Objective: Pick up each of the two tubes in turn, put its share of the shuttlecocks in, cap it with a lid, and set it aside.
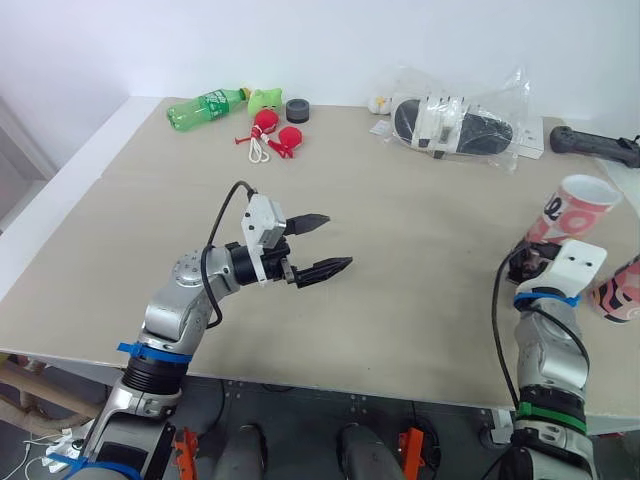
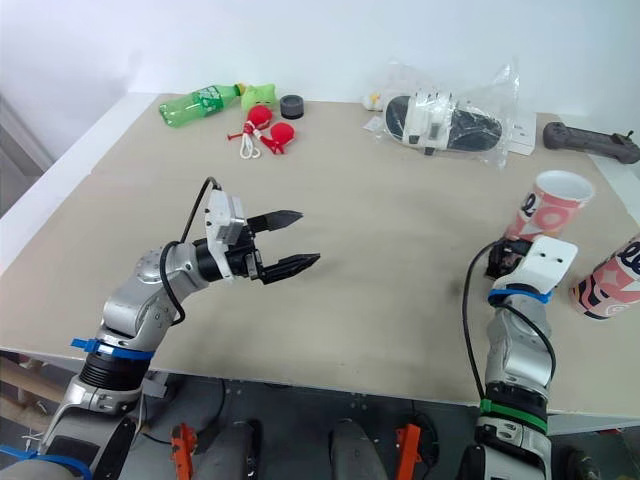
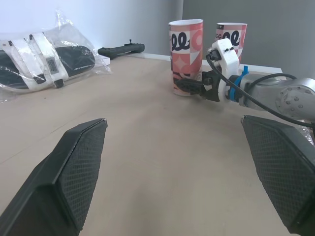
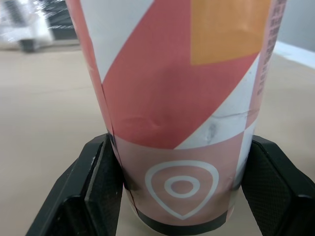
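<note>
Nearest us in the head view, the left gripper [image 1: 338, 240] hovers open above the table [image 1: 420, 310], left of centre. At the right, we see the right gripper [image 1: 520, 265] at the base of the left tube [image 1: 572, 205]; the right tube [image 1: 618, 290] stands just beside it. The left wrist view shows both tubes upright. In the right wrist view, the black fingers [image 4: 98, 187] clamp the left tube's sides.

Both black fingers [image 4: 93, 187] of the right hand [image 4: 180, 152] press the base of the red-and-white tube [image 4: 177, 83] on the table [image 4: 44, 103].
</note>
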Available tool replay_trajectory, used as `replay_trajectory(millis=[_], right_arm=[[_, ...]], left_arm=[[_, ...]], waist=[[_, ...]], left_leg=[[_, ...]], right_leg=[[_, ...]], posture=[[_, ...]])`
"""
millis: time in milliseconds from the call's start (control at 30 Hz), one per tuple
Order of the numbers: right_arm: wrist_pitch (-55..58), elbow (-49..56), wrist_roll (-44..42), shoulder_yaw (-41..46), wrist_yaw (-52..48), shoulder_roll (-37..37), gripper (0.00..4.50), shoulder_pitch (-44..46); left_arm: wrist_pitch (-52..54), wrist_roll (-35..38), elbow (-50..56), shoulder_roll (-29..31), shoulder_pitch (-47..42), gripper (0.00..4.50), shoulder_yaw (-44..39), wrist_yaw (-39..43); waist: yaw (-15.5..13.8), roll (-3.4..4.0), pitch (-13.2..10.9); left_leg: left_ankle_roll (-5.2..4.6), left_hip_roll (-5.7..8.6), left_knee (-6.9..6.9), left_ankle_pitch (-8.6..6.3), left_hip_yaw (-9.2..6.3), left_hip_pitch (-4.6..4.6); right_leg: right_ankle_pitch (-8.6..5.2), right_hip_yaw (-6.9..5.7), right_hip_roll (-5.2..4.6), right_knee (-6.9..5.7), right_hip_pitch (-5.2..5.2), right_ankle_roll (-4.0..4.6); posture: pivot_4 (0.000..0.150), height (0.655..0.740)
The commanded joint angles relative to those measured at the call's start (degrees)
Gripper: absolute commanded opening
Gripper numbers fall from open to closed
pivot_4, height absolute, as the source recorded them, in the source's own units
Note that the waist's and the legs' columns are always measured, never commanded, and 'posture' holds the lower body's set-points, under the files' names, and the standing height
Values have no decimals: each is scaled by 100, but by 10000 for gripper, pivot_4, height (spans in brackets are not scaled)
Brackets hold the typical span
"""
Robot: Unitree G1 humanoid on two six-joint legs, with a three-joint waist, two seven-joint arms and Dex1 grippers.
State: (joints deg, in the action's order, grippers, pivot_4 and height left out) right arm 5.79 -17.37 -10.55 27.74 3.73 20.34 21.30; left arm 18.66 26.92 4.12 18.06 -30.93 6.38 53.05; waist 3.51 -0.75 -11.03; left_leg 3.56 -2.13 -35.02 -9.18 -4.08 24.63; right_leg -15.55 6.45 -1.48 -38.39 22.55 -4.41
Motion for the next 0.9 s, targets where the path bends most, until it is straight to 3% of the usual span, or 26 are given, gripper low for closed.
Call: replay_trajectory(millis=[33, 167, 233, 267, 733, 900], right_arm=[[-192, -28, -75, 71, 35, 59, 31125, 93], [-223, -32, -101, 35, 38, 26, 31125, 29], [-231, 33, -101, 26, 31, 9, 41179, -41], [-245, 98, -98, 11, 8, 3, 44063, -93], [221, 2217, -299, -121, -303, -95, 44063, -1406], [625, 3624, -935, -298, -1260, 98, 44063, -2395]], left_arm=[[-97, 28, 190, 10, 32, 45000, -59, 11], [-104, 19, 202, 27, 57, 45000, -60, 13], [-112, 6, 199, 41, 63, 45000, -53, 26], [-117, 4, 192, 46, 63, 45000, -53, 34], [-160, -45, 82, 172, 198, 45000, -116, 65], [-289, -322, 57, 356, 471, 45000, -379, -339]], waist=[[2, 1, 0], [2, 1, 0], [2, 1, 1], [2, 1, 1], [-9, 6, 4], [-16, 11, 6]], left_leg=[[0, 0, 2, 0, 0, 0], [0, 0, 3, 0, 0, -1], [0, 0, 3, 0, 0, 0], [0, 0, 2, 0, 0, 0], [0, -1, 5, 0, 0, 0], [0, -2, 12, 0, 1, -2]], right_leg=[[0, 0, 0, 0, 0, 0], [0, 0, -1, 1, 0, 0], [0, 0, 0, 2, 0, 0], [0, 0, 0, 2, 0, 0], [-1, 0, 0, 7, -1, -2], [-2, 0, -1, 11, -1, -1]], posture=[[1500, 7400], [1500, 7400], [1500, 7400], [1500, 7400], [1500, 7400], [1500, 7400]])
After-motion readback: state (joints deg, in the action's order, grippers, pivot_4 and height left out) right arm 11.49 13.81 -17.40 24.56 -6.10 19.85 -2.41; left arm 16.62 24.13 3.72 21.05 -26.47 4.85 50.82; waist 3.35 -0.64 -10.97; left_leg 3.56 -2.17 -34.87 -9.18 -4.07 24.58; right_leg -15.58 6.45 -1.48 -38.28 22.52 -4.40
